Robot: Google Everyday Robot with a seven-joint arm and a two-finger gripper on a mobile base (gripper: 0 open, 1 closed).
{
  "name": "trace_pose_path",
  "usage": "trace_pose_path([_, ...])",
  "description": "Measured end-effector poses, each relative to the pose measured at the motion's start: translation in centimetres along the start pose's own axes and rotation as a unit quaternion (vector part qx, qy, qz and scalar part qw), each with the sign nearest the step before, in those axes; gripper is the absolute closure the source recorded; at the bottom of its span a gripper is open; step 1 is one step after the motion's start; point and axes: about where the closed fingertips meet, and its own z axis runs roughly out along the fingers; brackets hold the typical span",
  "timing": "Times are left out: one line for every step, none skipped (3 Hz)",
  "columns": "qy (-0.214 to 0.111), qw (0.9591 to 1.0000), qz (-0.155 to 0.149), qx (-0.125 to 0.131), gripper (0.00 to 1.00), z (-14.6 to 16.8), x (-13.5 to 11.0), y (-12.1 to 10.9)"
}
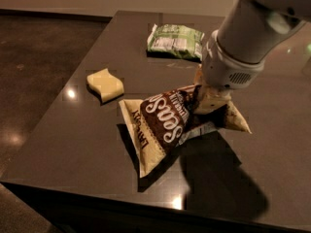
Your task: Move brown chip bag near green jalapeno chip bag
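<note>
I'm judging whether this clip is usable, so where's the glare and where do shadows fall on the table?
Camera view: dim warm light; small glints on the glossy table left of the sponge and at its front edge; a heavy shadow lies front-right of the brown chip bag, pinched by the gripper over the table's middle.

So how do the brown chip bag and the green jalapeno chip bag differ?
The brown chip bag is larger than the green jalapeno chip bag. The brown one is tipped up, gripped by the pincer near its right end; the green lies flat farther back, untouched. Both are crinkly.
</note>
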Motion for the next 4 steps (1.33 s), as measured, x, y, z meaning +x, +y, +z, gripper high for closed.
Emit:
trace_pose_path([-0.011,0.9993,0.016,0.032,1.0,0.3,-0.2,-4.5])
trace_pose_path([-0.021,0.9982,0.027,0.05,1.0,0.5,-0.2,-8.2])
trace_pose_path([-0.018,0.9962,0.053,0.068,1.0,1.0,1.9,-13.6])
trace_pose_path([-0.013,0.9943,0.069,0.08,1.0,1.1,3.7,-16.8])
